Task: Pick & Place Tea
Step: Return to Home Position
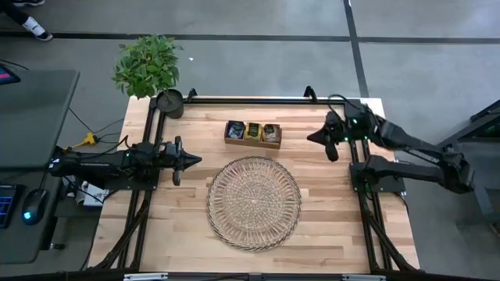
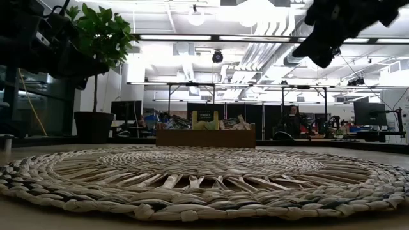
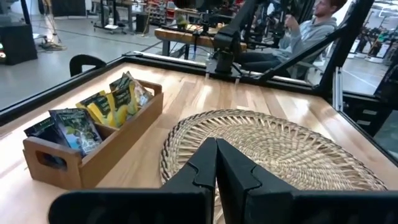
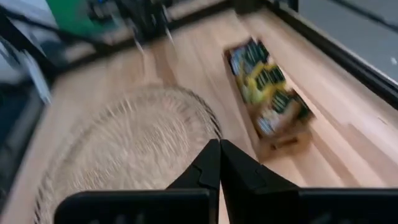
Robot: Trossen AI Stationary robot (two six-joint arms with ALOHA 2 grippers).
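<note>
The tea sachets (image 1: 252,131), in dark, yellow and green wrappers, stand upright in a small wooden box (image 1: 251,142) near the table's far edge; they also show in the left wrist view (image 3: 99,112) and the right wrist view (image 4: 267,87). The round woven tray (image 1: 254,202) lies flat at the table's middle. My left gripper (image 1: 197,159) is shut and hovers left of the tray, pointing right. My right gripper (image 1: 311,138) is shut and hangs in the air right of the box, pointing left toward it.
A potted plant (image 1: 150,69) stands at the table's far left corner. A black frame (image 1: 250,100) runs along the far edge and both sides. Bare wood lies between box and tray. A seated person (image 3: 305,31) shows beyond the table's right side.
</note>
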